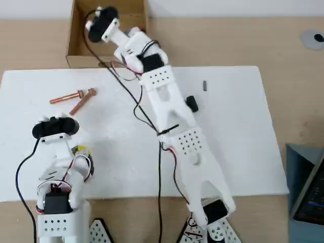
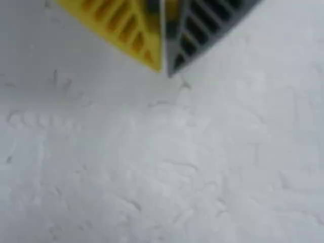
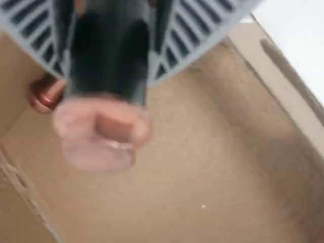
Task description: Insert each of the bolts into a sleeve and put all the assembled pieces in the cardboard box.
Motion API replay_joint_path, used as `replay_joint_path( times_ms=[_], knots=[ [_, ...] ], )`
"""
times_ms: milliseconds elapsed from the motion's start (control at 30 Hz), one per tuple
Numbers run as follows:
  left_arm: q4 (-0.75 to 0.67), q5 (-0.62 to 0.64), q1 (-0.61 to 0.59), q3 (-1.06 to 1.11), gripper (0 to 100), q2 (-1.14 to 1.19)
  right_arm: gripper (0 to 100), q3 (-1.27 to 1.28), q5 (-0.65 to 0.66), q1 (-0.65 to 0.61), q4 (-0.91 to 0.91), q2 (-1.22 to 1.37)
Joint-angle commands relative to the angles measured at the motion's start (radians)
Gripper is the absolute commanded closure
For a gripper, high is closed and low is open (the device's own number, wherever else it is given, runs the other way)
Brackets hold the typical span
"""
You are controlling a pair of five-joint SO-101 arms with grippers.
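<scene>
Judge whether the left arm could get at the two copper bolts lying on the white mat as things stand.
Probably yes. The left end effector rests low over the white mat close to the two bolts, with bare mat between them, and the right arm is off at the cardboard box.

readable text: none | labels, brands: none legible | numbers, signs: none on any surface

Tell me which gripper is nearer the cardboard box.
Right. The right gripper holds a sleeve over the open box; the left gripper sits over the white mat, well short of it.
</scene>
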Motion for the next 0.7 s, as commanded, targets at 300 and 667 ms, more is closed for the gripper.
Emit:
replay_joint_path(
  times_ms=[300, 667],
  knots=[
    [-0.006, -0.005, -0.006, -0.006, 100, -0.004, 85.9, -0.216, 0.074, -0.028, 0.058, 0.101],
    [-0.006, -0.005, -0.005, -0.006, 100, -0.004, 82.4, -0.217, 0.074, -0.031, 0.058, 0.101]
  ],
)
